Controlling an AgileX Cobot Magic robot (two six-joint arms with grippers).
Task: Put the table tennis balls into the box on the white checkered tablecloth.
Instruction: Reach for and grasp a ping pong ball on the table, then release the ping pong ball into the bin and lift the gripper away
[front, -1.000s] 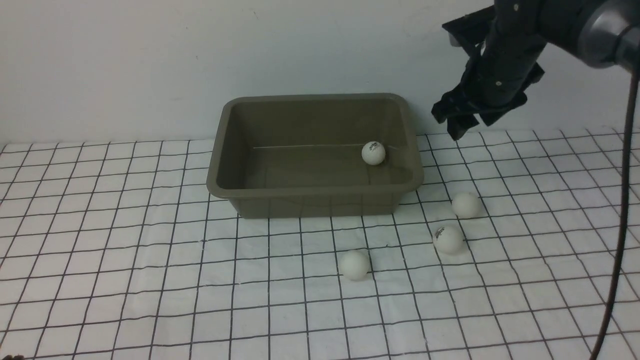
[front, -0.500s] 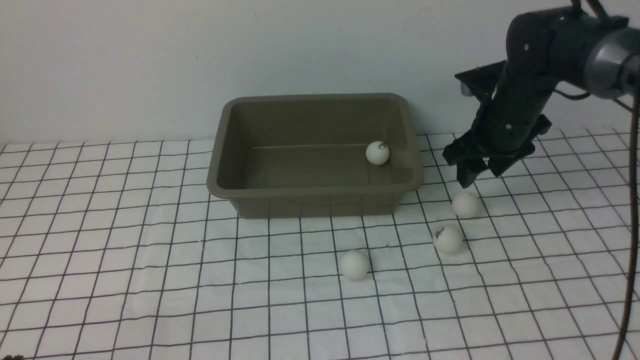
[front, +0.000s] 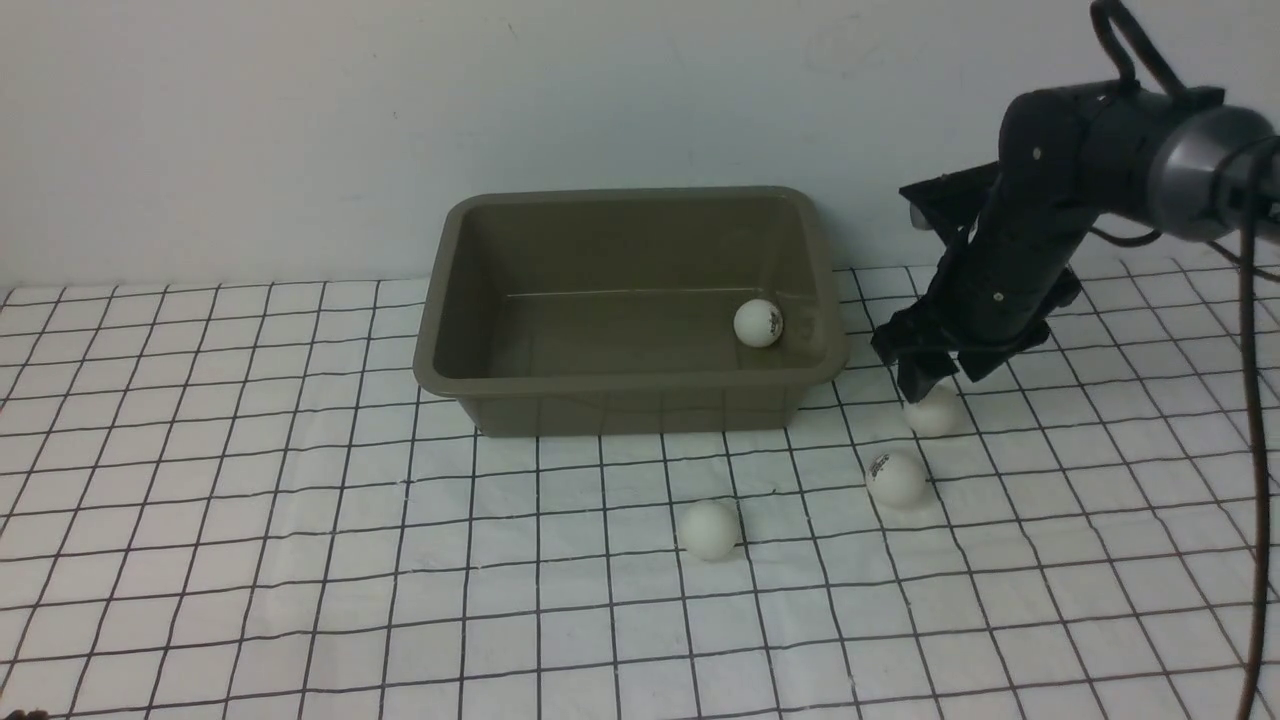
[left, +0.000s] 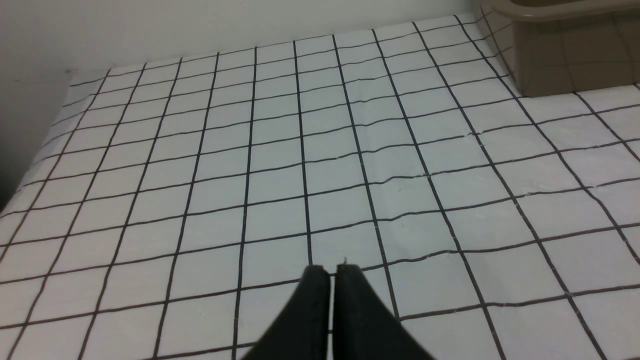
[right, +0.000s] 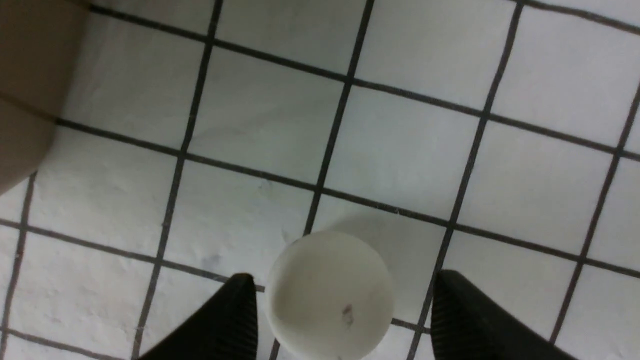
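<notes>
Handling the rightmost table tennis ball (right: 330, 295): judging it featherlight, hollow and stiff but thin-shelled, with a smooth round skin prone to rolling away or squirting out of a lopsided pinch. Best taking hold across its widest girth, pads on opposite sides, squeezing only gently.

Lying on the white checkered tablecloth (front: 300, 500), just right of the near right corner of the box (front: 630, 380) and apart from it. Straddling it with the right gripper (front: 940, 380), jaws spread wide, one finger on each side, gripping nothing.

Getting from the right wrist view alone the gap between each finger and the ball, plus a faint speck on its skin; in the front view the gripper body is hiding that. Getting from the front view alone the rest: the boxed ball (front: 758, 323) near the tub's right wall, the logo-marked ball (front: 896, 478) and the frontmost ball (front: 709, 528) waiting on the cloth. Finding the left gripper (left: 327, 272) only in the left wrist view, jaws pressed nearly together over bare cloth, holding nothing.
</notes>
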